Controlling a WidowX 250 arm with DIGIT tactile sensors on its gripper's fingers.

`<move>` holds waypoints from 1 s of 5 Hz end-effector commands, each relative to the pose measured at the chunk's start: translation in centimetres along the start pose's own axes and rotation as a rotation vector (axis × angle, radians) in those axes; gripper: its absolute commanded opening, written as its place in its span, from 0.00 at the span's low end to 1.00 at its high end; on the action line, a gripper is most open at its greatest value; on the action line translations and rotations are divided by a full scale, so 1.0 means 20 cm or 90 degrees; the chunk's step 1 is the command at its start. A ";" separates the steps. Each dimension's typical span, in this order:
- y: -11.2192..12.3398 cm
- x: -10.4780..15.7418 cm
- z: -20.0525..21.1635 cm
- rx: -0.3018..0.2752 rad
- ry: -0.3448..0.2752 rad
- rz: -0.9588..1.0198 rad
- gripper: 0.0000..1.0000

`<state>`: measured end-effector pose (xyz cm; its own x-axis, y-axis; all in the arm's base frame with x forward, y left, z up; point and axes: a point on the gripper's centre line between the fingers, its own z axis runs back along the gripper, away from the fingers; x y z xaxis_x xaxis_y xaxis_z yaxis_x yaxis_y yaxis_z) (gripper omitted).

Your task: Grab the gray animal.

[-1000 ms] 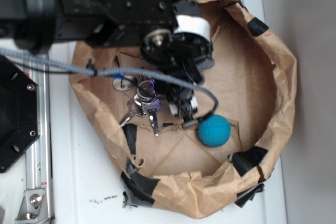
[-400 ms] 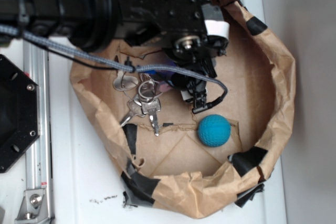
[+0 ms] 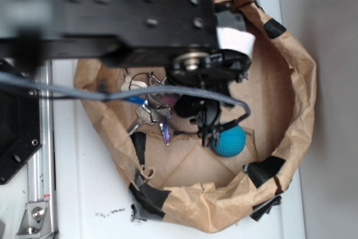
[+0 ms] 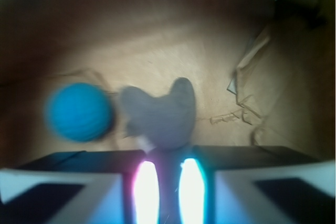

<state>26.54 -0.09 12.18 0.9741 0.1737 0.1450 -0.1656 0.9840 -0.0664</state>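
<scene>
From the exterior view, you see the arm has swung further over the paper-lined basket than a second ago, and its black body now hides most of the basket floor. The gripper is now close beside the teal ball, nearer than before; the bunch of keys lies where it was. You cannot find the gray animal here, since the arm covers it.

In the wrist view, the gray animal shows blurred just ahead of the fingertips, its lower part running into the narrow gap between them, with the ball just beside it. The jaws look clenched on the toy, so you likely have your grasp; lifting would confirm it.
</scene>
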 end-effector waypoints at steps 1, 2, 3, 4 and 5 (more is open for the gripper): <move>-0.08 0.03 0.34 0.030 -0.001 -0.037 0.00; -0.09 0.03 0.36 0.078 -0.016 -0.068 0.00; -0.04 0.03 0.33 0.077 -0.028 -0.056 0.37; 0.05 0.00 0.14 0.101 -0.012 -0.075 1.00; 0.11 -0.04 -0.08 0.145 -0.019 -0.044 1.00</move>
<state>24.97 1.44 9.14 0.9856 0.1093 0.1288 -0.1307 0.9765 0.1712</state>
